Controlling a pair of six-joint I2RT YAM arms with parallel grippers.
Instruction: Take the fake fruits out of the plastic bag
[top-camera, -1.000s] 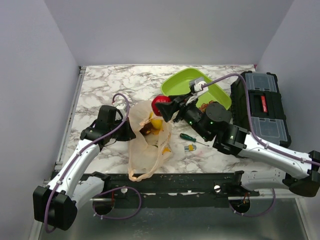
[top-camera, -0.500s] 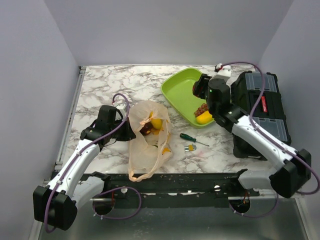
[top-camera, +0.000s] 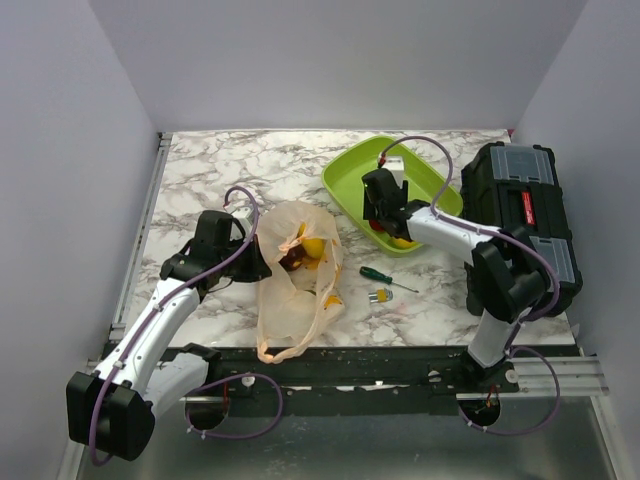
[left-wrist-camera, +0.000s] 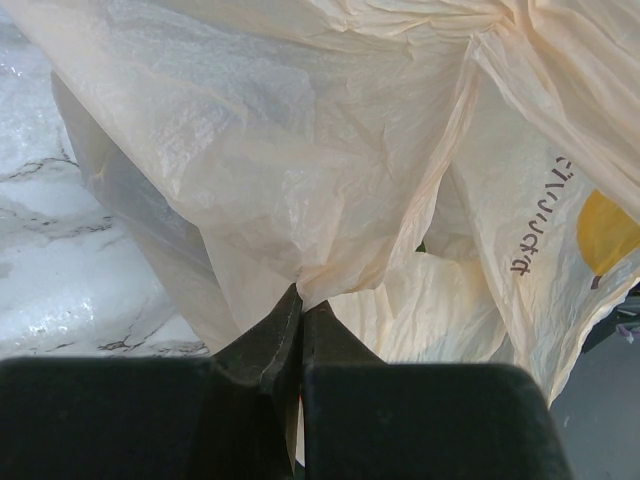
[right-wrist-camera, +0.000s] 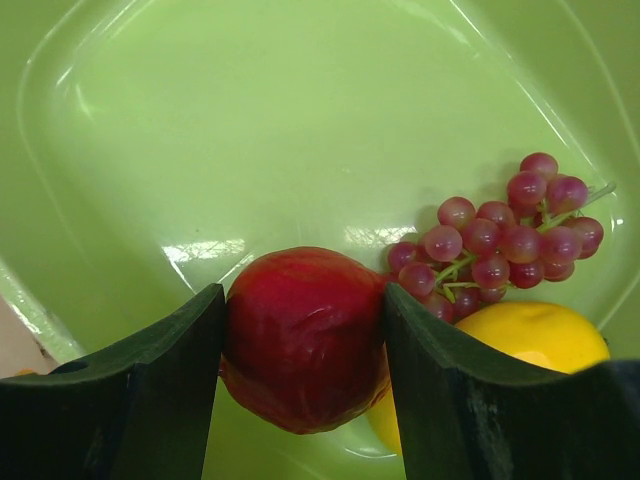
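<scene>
Right wrist view: right gripper (right-wrist-camera: 305, 300) is clasping the red apple (right-wrist-camera: 300, 345) over the green tray (right-wrist-camera: 200, 120) toward its near corner. Left gripper (left-wrist-camera: 300, 315) is pinching the plastic bag (left-wrist-camera: 300, 170). It should be opening low, gently.

The glossy red plastic apple (right-wrist-camera: 305, 335) stood out against the lime-green rectangular plastic tray (right-wrist-camera: 250, 130). The bunch of small plastic grapes (right-wrist-camera: 520, 243) was pinkish purple, the round plastic fruit (right-wrist-camera: 530, 335) yellow. The thin translucent peach plastic bag (left-wrist-camera: 300, 170) bore brown lettering.
</scene>
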